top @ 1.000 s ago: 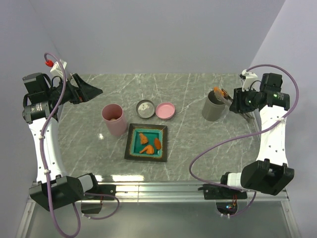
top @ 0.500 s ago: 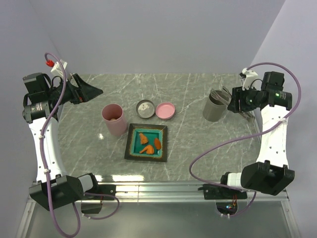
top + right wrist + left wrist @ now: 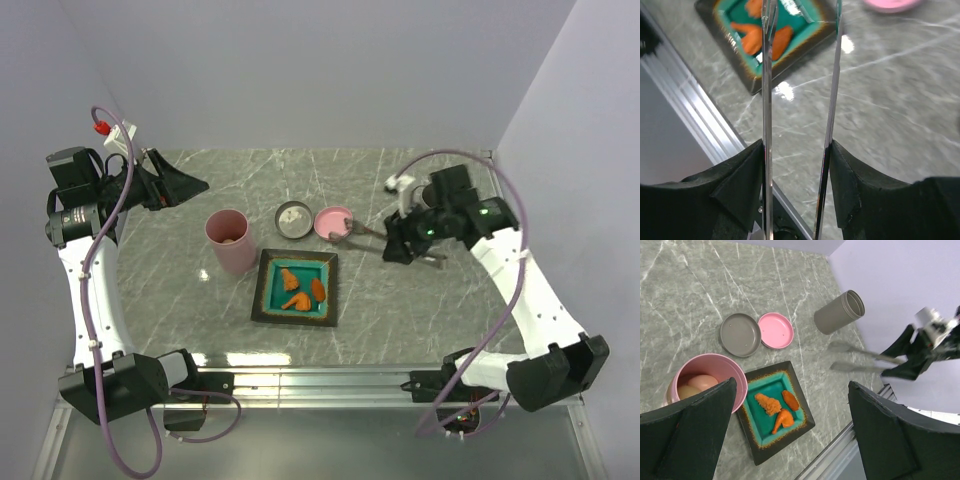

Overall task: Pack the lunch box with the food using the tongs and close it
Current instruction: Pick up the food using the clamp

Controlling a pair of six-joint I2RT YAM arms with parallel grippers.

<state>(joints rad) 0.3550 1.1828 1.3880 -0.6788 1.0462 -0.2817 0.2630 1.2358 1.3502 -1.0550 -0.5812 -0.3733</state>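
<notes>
Silver tongs [image 3: 767, 100] gripped in our right claw [image 3: 796, 149] — pointing out ahead of it, we reckon, so the tips reach the fried bits [image 3: 754, 39]; left claw [image 3: 792, 385] gapes empty.

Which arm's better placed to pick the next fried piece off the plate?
Right. Its jaws grip the tongs, tips close to the plate of fried pieces. Left jaws are open, empty, off at the far corner.
</notes>
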